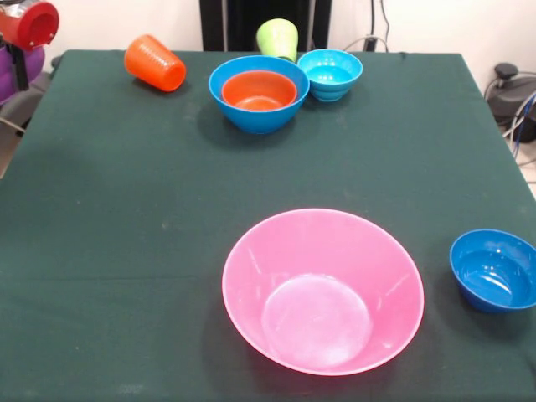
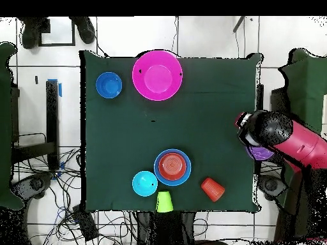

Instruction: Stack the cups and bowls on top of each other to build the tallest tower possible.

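Observation:
The huge pink bowl [image 1: 322, 289] stands upright near the table's front, and also shows in the overhead view [image 2: 157, 75]. The small dark blue bowl [image 1: 494, 270] sits to its right. At the far side the small orange bowl [image 1: 259, 90] rests inside the medium blue bowl [image 1: 254, 117], with the cyan bowl [image 1: 330, 74] touching it. The lime green cup [image 1: 277, 38] lies on its side behind them. The orange ribbed cup [image 1: 155, 63] lies on its side. My arm's red end [image 1: 29, 23] hangs off the table's left edge. A purple thing [image 1: 10, 63] shows under it, beside the gripper [image 1: 21, 71].
The dark green tablecloth [image 1: 126, 209] covers the whole table. In the overhead view the arm [image 2: 274, 131] lies just outside the table's right edge. Cables and a black object [image 1: 511, 96] lie beyond the table's right side.

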